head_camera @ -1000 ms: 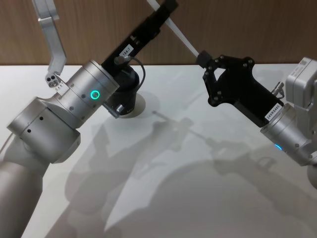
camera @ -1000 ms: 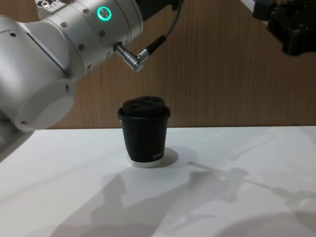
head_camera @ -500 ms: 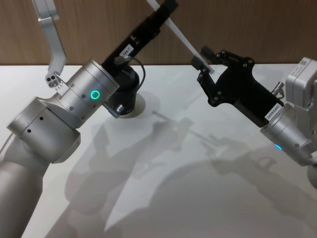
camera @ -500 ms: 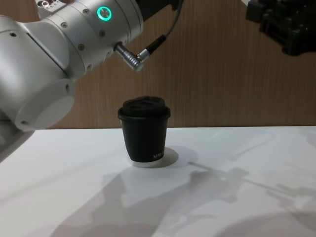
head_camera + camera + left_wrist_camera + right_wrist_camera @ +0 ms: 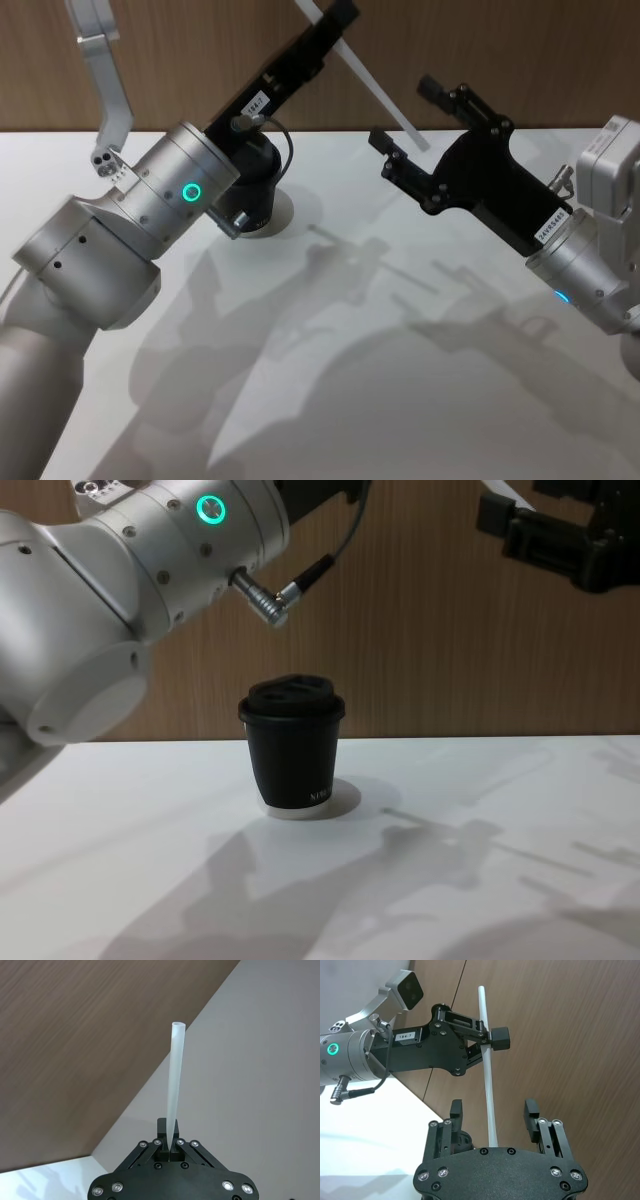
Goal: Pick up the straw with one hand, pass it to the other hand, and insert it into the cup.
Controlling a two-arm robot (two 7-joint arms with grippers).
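We see our right gripper newly spread open off the straw, which hangs slanted in the air, pinched only by our closed left gripper, so we judge the handover done and insertion into the cup below next.

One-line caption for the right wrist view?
The left hand grips the straw; the open right hand straddles its free end.
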